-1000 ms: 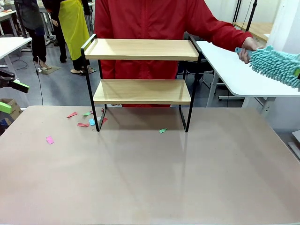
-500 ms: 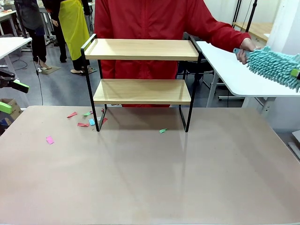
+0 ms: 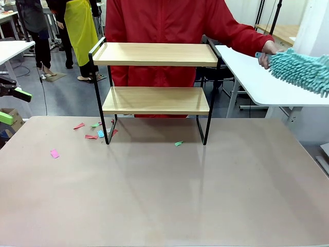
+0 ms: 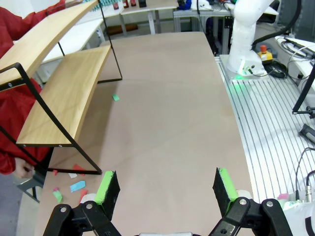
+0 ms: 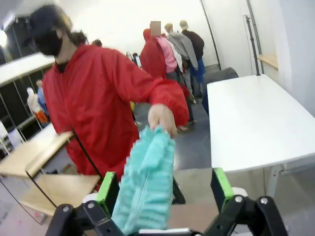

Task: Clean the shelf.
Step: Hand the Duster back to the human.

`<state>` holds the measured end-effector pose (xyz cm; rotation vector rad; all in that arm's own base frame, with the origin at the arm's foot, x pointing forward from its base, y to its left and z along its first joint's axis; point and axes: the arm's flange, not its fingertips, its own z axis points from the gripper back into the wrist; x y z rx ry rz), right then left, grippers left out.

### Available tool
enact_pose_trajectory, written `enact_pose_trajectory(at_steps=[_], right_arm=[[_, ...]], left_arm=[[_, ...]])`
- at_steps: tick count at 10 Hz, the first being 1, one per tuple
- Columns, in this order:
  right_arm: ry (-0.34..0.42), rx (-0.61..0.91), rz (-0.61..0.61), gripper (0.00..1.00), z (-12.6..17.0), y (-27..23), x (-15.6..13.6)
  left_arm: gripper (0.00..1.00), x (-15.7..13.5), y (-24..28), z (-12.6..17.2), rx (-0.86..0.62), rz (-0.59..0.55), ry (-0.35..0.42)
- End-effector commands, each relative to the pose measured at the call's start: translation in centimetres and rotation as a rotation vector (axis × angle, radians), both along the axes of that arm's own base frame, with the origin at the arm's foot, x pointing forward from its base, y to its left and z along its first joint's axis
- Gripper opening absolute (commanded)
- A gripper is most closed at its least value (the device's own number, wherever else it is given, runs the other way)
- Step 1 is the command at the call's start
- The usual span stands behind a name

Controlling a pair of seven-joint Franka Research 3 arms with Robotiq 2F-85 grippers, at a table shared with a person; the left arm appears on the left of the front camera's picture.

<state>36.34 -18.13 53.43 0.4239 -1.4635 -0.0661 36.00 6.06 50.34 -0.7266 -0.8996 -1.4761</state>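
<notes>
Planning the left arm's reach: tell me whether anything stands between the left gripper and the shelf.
Nothing visible does. The left gripper hangs open over bare table; the shelf stands ahead to one side, with only small paper scraps lying flat near its feet.

Front view: fixed camera on the robot's side, raised above the bench, facing across it to the shelf and the person at the far edge.

Left wrist view: camera above the left gripper, tilted down along its green-padded fingers; it sees the bench lengthwise with the shelf seen from one end, at picture left.

Right wrist view: camera behind the right gripper, aimed nearly level and close at the person's hand and a teal duster. All three views share the shelf.
</notes>
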Motion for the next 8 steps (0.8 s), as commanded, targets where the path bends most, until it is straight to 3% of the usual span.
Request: enact_pose_trajectory(at_steps=[1, 3, 5, 7, 8], right_arm=[[-0.028, 0.179, -0.001, 1.00, 4.5, -2.7, 0.4], [-0.058, 0.342, -0.072, 1.00, 7.3, -7.0, 0.9], [-0.068, 0.455, -0.148, 1.00, 8.3, -10.8, 1.7], [-0.020, 0.481, -0.149, 1.00, 7.6, -11.7, 2.9], [-0.058, 0.430, -0.148, 1.00, 8.0, -11.4, 0.9]], left_arm=[[1.00, 0.0, 0.0, 0.1, -0.024, -0.006, -0.017], [1.00, 0.0, 0.0, 0.1, -0.024, -0.006, -0.017], [1.00, 0.0, 0.0, 0.1, -0.024, -0.006, -0.017], [1.00, 0.0, 0.0, 0.1, -0.024, -0.006, -0.017], [1.00, 0.0, 0.0, 0.1, -0.024, -0.006, -0.017]])
